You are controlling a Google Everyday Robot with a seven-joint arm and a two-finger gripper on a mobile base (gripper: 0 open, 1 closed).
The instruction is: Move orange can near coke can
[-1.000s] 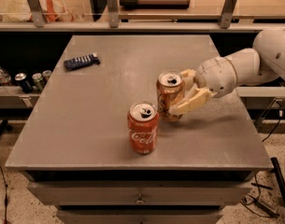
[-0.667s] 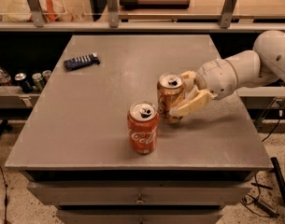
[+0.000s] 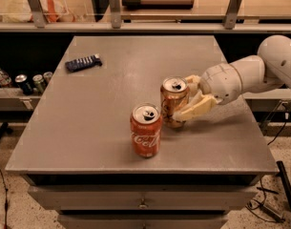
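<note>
The orange can point(image 3: 172, 100), golden-orange with dark script and a silver top, stands upright right of the table's centre. The coke can point(image 3: 146, 130), red with white script, stands upright just in front and to the left of it, a small gap apart. My gripper point(image 3: 187, 99) reaches in from the right on a white arm. Its cream fingers point(image 3: 196, 109) sit on either side of the orange can, one in front and one behind, opening around it.
A dark blue flat object point(image 3: 83, 63) lies at the table's far left. The grey table point(image 3: 88, 128) has its front edge close to the coke can. Several cans and a bottle point(image 3: 22, 81) stand on a low shelf at the left. A railing runs behind the table.
</note>
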